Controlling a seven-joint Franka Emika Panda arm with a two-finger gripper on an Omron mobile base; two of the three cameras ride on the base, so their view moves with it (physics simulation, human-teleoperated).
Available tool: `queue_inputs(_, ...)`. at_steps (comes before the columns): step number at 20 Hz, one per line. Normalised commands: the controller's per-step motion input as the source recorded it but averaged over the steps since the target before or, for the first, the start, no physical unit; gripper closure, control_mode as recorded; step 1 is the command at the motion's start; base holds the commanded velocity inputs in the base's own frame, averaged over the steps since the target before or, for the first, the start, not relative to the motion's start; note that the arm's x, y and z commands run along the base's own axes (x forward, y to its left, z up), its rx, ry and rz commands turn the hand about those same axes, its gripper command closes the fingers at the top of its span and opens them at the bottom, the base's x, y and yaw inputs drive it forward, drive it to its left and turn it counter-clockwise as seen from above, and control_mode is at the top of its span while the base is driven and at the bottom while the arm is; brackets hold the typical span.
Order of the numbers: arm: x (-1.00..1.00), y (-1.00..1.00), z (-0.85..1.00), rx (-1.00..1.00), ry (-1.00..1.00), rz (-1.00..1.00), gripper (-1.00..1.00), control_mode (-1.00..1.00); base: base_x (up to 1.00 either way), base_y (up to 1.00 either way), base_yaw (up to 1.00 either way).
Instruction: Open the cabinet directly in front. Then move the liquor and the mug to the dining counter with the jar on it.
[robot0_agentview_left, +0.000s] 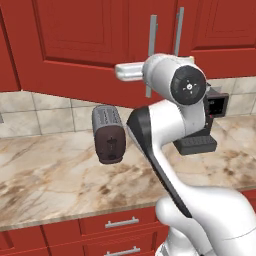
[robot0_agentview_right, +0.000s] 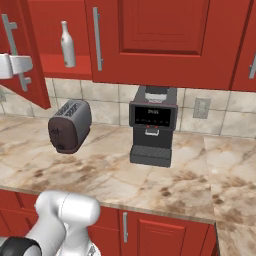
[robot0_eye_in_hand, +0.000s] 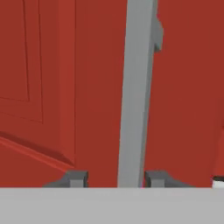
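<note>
Between our gripper (robot0_eye_in_hand: 117, 179) jaws stands the cabinet (robot0_agentview_right: 165, 40) handle (robot0_eye_in_hand: 135, 92), jaws parted and gripping nothing; door's ajar, liquor (robot0_agentview_right: 67, 45) next.

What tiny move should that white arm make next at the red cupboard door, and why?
Probably back the gripper straight off the long brushed-metal bar handle. Its dark fingertips stand either side of the bar with gaps showing, so it looks let go. The red wooden cabinet door already hangs swung out, baring the slim pale liquor bottle on the shelf.
</note>
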Motion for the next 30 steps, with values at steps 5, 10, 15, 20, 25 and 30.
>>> queue_inputs(5,-1.00,-0.14,-0.27,0.02,-0.16,0.00,-1.00,-1.00,0.00,0.00,0.00)
queue_inputs(10,-1.00,-0.37,0.00,0.09,-0.14,0.00,-1.00,-1.00,0.00,0.00,0.00)
queue_inputs(15,-0.96,-0.78,0.03,0.19,-0.19,0.00,-1.00,-1.00,0.00,0.00,0.00)
queue_inputs(20,-0.21,-0.80,0.06,0.24,-0.02,0.05,-1.00,-1.00,0.00,0.00,0.00)
queue_inputs(25,0.04,-0.53,0.00,0.10,0.03,0.21,-1.00,-1.00,0.00,0.00,0.00)
queue_inputs(30,0.32,-0.02,0.00,0.01,0.17,0.21,-1.00,-1.00,0.00,0.00,0.00)
